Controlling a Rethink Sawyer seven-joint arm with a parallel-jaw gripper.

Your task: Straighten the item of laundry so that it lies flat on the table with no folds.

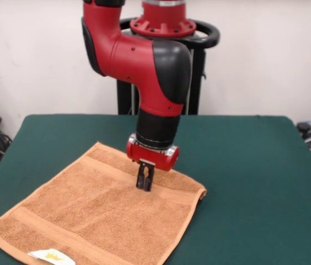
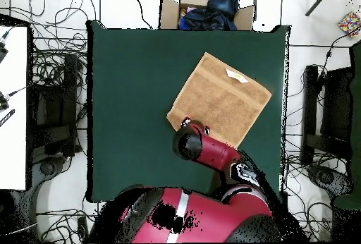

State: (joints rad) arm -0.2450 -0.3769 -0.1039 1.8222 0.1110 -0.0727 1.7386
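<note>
The towel (image 1: 97, 212), soft and limp, lies nearly flat on the counter (image 1: 254, 176); the hand (image 1: 145, 185), fingers close together, touches its far band; a corner seems the best hold

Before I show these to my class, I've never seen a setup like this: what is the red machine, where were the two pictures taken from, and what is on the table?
The red and black machine is a robot arm on a pedestal. One picture faces it from across the table; the other looks straight down from above. On the dark green table lies an orange-tan towel, spread nearly flat, one corner slightly lifted, a small white tag at one edge. The arm's gripper is pressed down on the towel near one band, fingers close together. It lifts nothing.
</note>
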